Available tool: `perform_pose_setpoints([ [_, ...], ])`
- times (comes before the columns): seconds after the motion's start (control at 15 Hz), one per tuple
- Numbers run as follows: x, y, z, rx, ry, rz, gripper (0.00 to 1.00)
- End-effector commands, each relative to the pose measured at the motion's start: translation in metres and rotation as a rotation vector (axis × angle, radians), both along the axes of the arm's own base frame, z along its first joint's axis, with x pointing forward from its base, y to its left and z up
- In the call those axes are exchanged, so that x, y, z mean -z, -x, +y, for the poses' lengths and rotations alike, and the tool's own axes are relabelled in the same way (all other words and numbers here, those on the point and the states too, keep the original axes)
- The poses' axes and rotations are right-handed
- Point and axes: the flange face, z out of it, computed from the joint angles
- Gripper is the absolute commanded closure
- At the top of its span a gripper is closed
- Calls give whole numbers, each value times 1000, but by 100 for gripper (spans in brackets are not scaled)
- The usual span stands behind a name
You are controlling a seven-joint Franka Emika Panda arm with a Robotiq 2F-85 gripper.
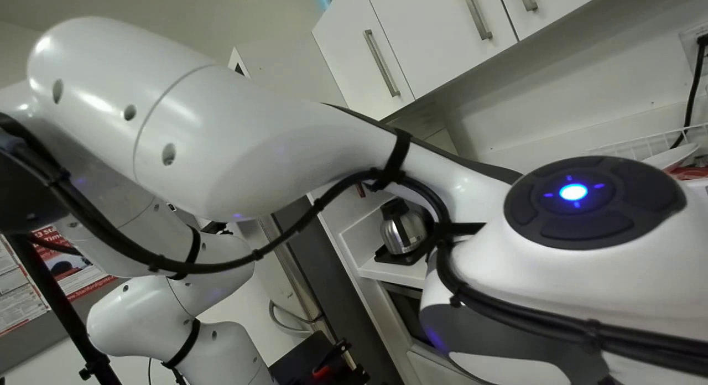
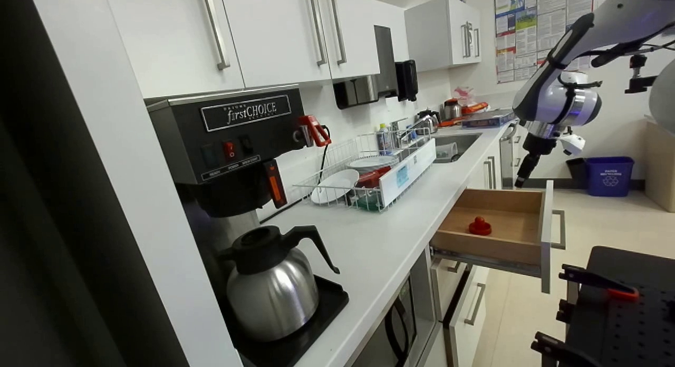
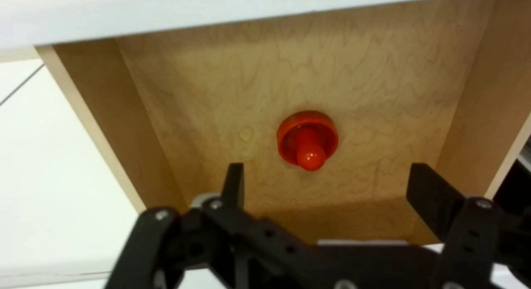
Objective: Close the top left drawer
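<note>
Exterior view: white counter (image 2: pixel 369 240) runs near to far on the left, front edge facing right. Arm (image 2: pixel 606 27) reaches in from the right, far side, tool end hanging over the open top left drawer (image 2: pixel 510 224); looks lined up with what's inside, not with a push. That drawer, the one to close, is pulled well out from under the counter toward the right, white front panel (image 2: pixel 547 238) facing right. Dish rack (image 2: pixel 411 169) is on the counter left of the drawer, near side of the sink (image 2: pixel 468 140), probably so it drains. Brewer (image 2: pixel 240 132) at near left; pot (image 2: pixel 271 290) upright on the brewer's base (image 2: pixel 333 298), handle (image 2: pixel 315 233) swung right, likely for an easy grab; fill level hidden. Plates (image 2: pixel 373 163) in the rack: some stacked, one tilted, presumably drying. Red piece (image 3: pixel 307 137), cup-like rim with a post, sits post up on the drawer floor; low enough that it should clear on the way in. Fingers (image 3: pixel 433 199) spread wide over the drawer, gripping nothing, the red piece below them. That suits a pick or drop. For closing I'd lift clear, go round to the panel's outer face and push.
</note>
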Motion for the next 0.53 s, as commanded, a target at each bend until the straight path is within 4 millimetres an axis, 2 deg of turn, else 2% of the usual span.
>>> perform_pose_setpoints([
  [0.0,-5,9,-1,11,6,20,0],
  [0.13,-13,22,-2,25,19,47,0],
  [0.33,-15,23,1,23,22,55,0],
  [0.47,-17,24,7,84,28,130,0],
])
